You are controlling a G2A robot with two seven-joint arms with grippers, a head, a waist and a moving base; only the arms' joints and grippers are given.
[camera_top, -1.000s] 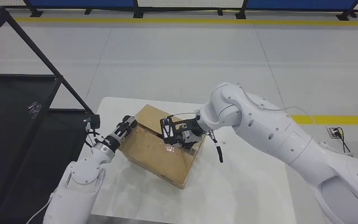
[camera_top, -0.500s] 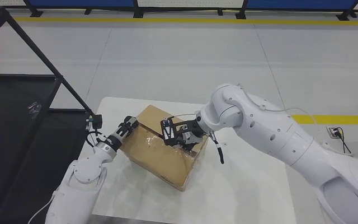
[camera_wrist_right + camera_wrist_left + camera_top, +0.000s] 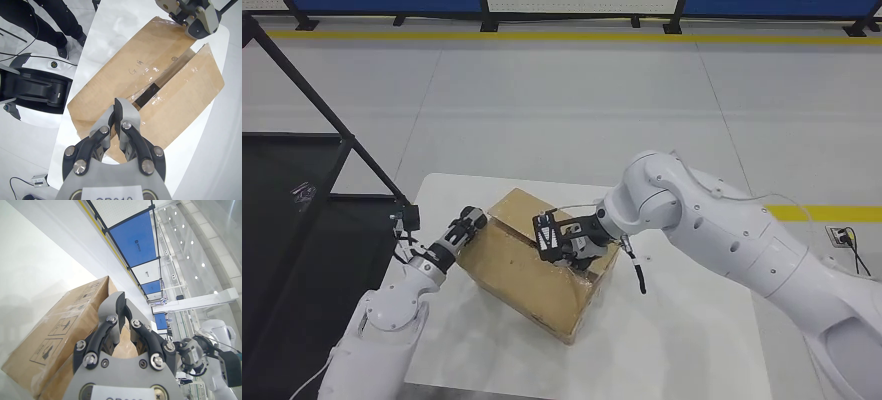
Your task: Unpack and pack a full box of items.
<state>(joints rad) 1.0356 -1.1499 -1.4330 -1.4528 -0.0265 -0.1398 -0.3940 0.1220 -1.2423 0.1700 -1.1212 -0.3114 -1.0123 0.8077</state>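
Observation:
A taped brown cardboard box point(image 3: 512, 270) lies at an angle in the middle of the white table point(image 3: 682, 340). Its top flaps point(image 3: 170, 106) are slightly parted along the centre seam, leaving a dark gap point(image 3: 147, 94). My right gripper point(image 3: 118, 106) is shut and empty, its tips just above the box top near that seam, at the box's right side point(image 3: 560, 250). My left gripper point(image 3: 122, 300) is shut too, resting against the box's left upper corner point(image 3: 472, 220). The printed side of the box point(image 3: 56, 321) lies next to it.
A black metal frame point(image 3: 322, 110) and a dark panel stand off the table's left side. A black cable point(image 3: 634, 270) dangles from the right arm next to the box. On the floor by the table lies a small grey device point(image 3: 38, 180). Bare table lies in front of and right of the box.
The box has turned and slid slightly to the right on the table. My right gripper has shifted a little right with it; the left gripper stays at the corner.

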